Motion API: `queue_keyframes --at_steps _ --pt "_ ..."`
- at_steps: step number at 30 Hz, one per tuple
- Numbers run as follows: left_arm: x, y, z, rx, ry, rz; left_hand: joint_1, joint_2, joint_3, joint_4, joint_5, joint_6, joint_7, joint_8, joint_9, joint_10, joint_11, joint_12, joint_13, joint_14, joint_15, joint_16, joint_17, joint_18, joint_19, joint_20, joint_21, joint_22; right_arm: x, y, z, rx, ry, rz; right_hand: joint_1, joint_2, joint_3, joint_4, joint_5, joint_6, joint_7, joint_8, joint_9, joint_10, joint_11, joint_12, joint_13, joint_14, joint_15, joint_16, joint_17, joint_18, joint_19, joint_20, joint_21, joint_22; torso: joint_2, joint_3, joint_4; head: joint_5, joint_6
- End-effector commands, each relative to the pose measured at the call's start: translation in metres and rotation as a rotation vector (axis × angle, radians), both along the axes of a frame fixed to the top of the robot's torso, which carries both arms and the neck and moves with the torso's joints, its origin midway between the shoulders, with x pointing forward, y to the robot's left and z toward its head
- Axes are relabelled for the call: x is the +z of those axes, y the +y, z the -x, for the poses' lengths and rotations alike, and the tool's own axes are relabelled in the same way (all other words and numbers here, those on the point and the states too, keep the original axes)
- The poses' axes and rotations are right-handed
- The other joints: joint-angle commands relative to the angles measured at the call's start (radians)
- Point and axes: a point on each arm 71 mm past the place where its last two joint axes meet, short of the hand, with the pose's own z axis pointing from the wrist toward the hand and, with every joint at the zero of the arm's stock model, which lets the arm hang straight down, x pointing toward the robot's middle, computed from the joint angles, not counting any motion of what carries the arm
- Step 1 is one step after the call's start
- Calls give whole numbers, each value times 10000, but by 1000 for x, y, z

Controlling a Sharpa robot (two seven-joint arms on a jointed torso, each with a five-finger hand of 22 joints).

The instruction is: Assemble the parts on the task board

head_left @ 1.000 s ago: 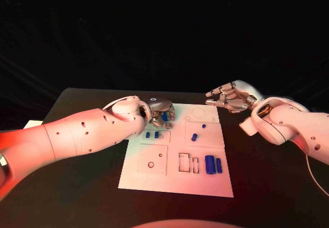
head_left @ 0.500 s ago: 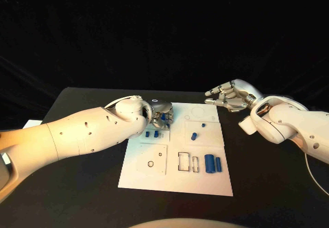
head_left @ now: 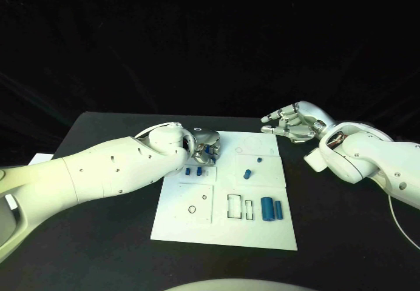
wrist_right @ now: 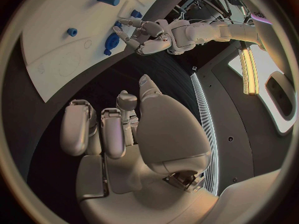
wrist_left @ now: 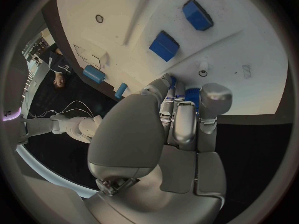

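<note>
The white task board (head_left: 227, 227) lies in the middle of the black table. My left hand (head_left: 206, 149) hovers low over the board's far left part and pinches a small blue part (wrist_left: 192, 95) between its fingertips. Just in front of it two small blue blocks (head_left: 193, 171) stand side by side on the board; the left wrist view shows them too (wrist_left: 164, 46). A small blue peg (head_left: 259, 160) and a short blue cylinder (head_left: 247, 175) sit right of centre. My right hand (head_left: 293, 124) hangs off the board's far right corner, fingers loosely bent and holding nothing.
Two blue cylinders, one thick (head_left: 267, 209) and one thin (head_left: 279, 210), lie near the board's front right beside two rectangular slots (head_left: 235, 206). A small ring (head_left: 192, 210) marks the front left panel. Bare black table (head_left: 96, 242) surrounds the board.
My left hand has sunk a little closer to the board with the blue part, which is now more hidden by the fingers. The right hand has stayed put.
</note>
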Motion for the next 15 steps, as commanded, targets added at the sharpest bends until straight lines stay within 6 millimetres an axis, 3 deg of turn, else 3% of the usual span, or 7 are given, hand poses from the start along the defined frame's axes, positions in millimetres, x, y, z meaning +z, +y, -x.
queue_keyframes --at_steps 1,15 --pt "-3 -1 1 -84 113 -193 14 37 77 0 12 99 -1 -42 -18 76 9 -38 -18 353 62 40 -17 -133 145 66 82 34 0 2 1 176 3 78 8 74 -14 -68 56 28 -42 71 5 -47 -12 4 16 624 2 -59 857 155 -60 11 -50 -6 8 -2 0 -12 1" --pt "-8 -2 0 -81 188 -206 105 -49 513 -257 5 230 49 -150 -155 349 18 -195 -127 340 70 120 -66 -192 157 84 509 444 -1 2 1 189 18 90 28 94 -13 -81 58 52 -46 86 10 -42 -16 14 18 625 1 -61 857 155 -59 10 -52 -7 1 2 0 -16 -32"
